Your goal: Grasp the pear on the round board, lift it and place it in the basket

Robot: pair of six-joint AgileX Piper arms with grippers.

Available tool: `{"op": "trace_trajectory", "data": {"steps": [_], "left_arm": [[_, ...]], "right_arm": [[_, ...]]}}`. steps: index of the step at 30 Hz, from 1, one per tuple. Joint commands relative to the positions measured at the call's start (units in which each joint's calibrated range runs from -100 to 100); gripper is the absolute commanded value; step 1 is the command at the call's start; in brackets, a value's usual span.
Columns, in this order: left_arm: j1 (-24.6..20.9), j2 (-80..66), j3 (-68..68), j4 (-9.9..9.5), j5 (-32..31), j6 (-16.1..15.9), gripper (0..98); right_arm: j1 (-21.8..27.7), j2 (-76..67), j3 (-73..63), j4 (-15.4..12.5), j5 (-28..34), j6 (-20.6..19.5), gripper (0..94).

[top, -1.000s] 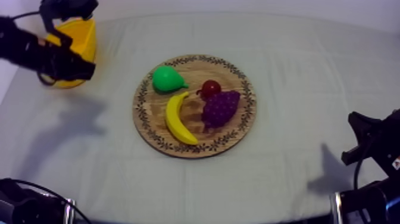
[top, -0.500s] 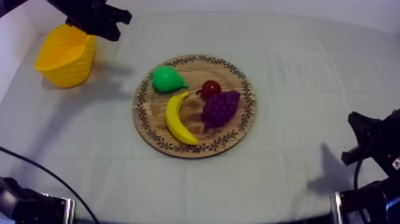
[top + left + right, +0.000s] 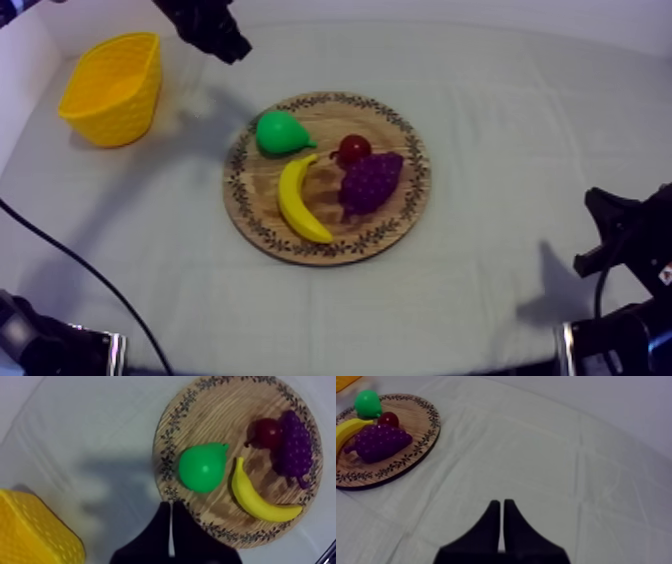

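The green pear (image 3: 280, 133) lies on the left part of the round wooden board (image 3: 262, 190), beside a banana (image 3: 298, 200). The yellow basket (image 3: 112, 88) stands upright at the far left. My left gripper (image 3: 228, 42) hangs above the cloth between basket and board, behind the pear. In the left wrist view its fingers lie together as a narrow wedge, so the left gripper (image 3: 171, 510) is shut on nothing, just short of the pear (image 3: 201, 468) and outside the board's rim (image 3: 170, 493). My right gripper (image 3: 501, 507) is shut too, over bare cloth.
A bunch of grapes (image 3: 370, 183) and a small red fruit (image 3: 352, 149) share the board's right half. My right arm (image 3: 625, 235) rests low at the right edge. Open cloth surrounds the board on all sides.
My left arm has swung rightward from over the basket to the far edge between basket and board. The basket now stands uncovered. The fruit and the right arm have not moved.
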Motion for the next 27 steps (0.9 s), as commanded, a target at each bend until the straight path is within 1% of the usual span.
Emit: {"op": "trace_trajectory", "data": {"steps": [1,4,6,8,10,12,14,17,20,23,27], "left_arm": [[0.0,0.1,-0.6,0.16,2.3,-8.5,0.0],[0.1,0.5,-1.5,0.11,4.8,-13.4,0.0],[0.1,0.9,-2.0,0.27,5.3,-16.3,0.0],[0.1,1.1,-2.3,0.98,5.3,-18.3,0.0],[0.1,1.2,-2.6,1.93,5.1,-19.3,1.3],[0.2,1.1,-2.8,2.49,5.0,-19.7,6.7],[0.4,1.0,-2.9,2.52,4.9,-19.6,16.6],[0.7,1.0,-3.0,1.75,5.7,-18.8,31.3],[1.1,1.1,-3.2,0.71,6.8,-17.8,42.7],[1.2,1.1,-3.3,-0.19,7.6,-17.2,51.2],[1.3,1.1,-3.0,-0.93,8.2,-16.9,60.4]], "right_arm": [[0.0,0.0,0.0,0.0,0.0,0.0,0.4],[0.0,0.0,0.0,0.0,0.0,0.0,0.4],[0.0,0.0,0.0,0.0,0.0,0.0,0.4],[0.0,0.0,0.0,0.0,0.0,0.0,0.4],[0.0,0.0,0.0,0.0,0.0,0.0,0.4],[0.0,0.0,0.0,0.0,0.0,0.0,0.4],[0.0,0.0,0.0,0.0,0.0,0.0,0.4],[0.0,0.0,0.0,0.0,0.0,0.0,0.4],[0.0,0.0,0.0,0.0,0.0,0.0,0.4],[0.0,0.0,0.0,0.0,0.0,0.0,0.4],[0.0,0.0,0.0,0.0,0.0,0.0,0.4]]}}
